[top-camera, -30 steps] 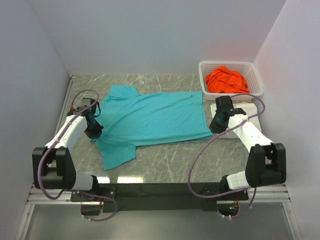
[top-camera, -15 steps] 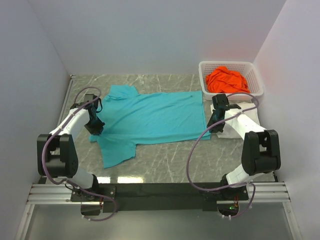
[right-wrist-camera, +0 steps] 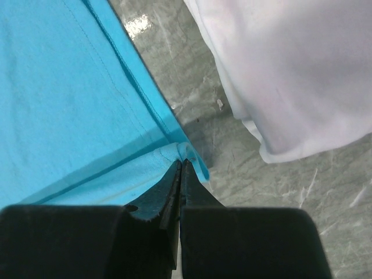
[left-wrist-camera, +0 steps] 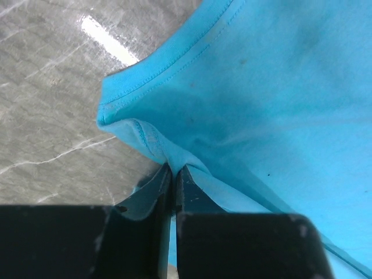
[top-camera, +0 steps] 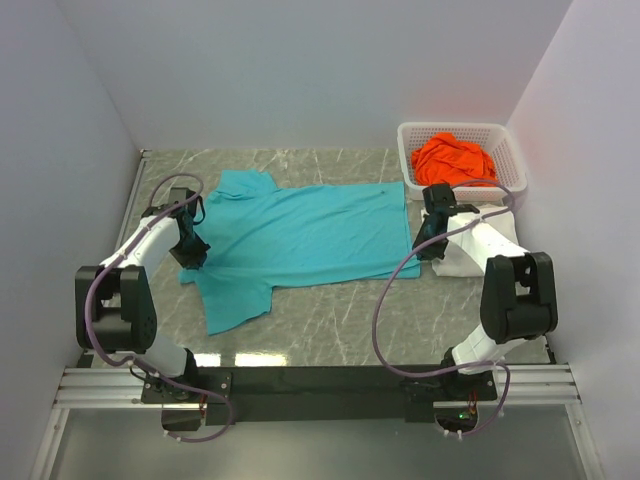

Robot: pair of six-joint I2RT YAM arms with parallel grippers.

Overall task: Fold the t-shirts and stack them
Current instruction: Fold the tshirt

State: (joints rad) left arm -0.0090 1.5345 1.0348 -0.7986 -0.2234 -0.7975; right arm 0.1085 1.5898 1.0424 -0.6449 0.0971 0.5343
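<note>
A teal t-shirt (top-camera: 300, 235) lies spread on the marble table, neck to the left and hem to the right. My left gripper (top-camera: 192, 256) is shut on a pinch of that teal t-shirt (left-wrist-camera: 250, 87) near the left sleeve and shoulder seam. My right gripper (top-camera: 426, 247) is shut on the near right hem corner of the teal t-shirt (right-wrist-camera: 64, 87). A white t-shirt (top-camera: 478, 240) lies folded just right of the teal one, and it fills the top right of the right wrist view (right-wrist-camera: 290, 64). An orange t-shirt (top-camera: 455, 160) sits crumpled in the basket.
A white lattice basket (top-camera: 415, 140) stands at the back right corner. Grey walls close in the table on the left, back and right. Bare marble (top-camera: 360, 320) shows between the teal shirt and the arm bases.
Both arms have drawn in toward the far side, each gripper carrying its pinch of teal cloth a little way up the table. The near edge of the shirt has shifted with them.
</note>
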